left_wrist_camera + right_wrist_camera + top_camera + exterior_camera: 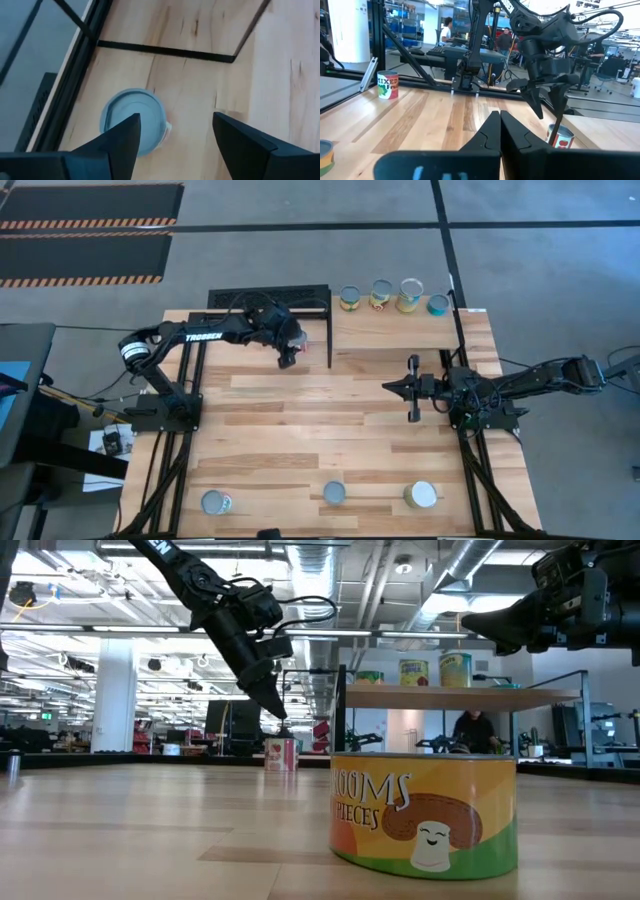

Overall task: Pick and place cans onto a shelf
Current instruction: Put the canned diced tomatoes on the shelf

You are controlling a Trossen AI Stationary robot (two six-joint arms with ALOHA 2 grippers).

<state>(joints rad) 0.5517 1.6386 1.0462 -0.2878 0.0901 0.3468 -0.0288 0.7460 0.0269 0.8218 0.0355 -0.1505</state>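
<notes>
light wood plank tabletop [300, 420] is carrying everything, its raised wooden shelf [390, 330] at the far right holding four cans [380, 295]. left gripper [287, 358] is hovering, fingers apart, over a red-labelled tin [282, 753] just left of the shelf. right gripper [390, 387] is waiting mid-table, fingers together.

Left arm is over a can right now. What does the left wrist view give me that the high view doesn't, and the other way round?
Only the left wrist view: the left gripper is open, the can's silvery top partly behind one finger rather than centred in the gap.

Only the high view: four cans on the shelf, three more along the table's near edge, and the right gripper waiting mid-table.

Both: the left gripper above the can beside the shelf's black bar.
</notes>
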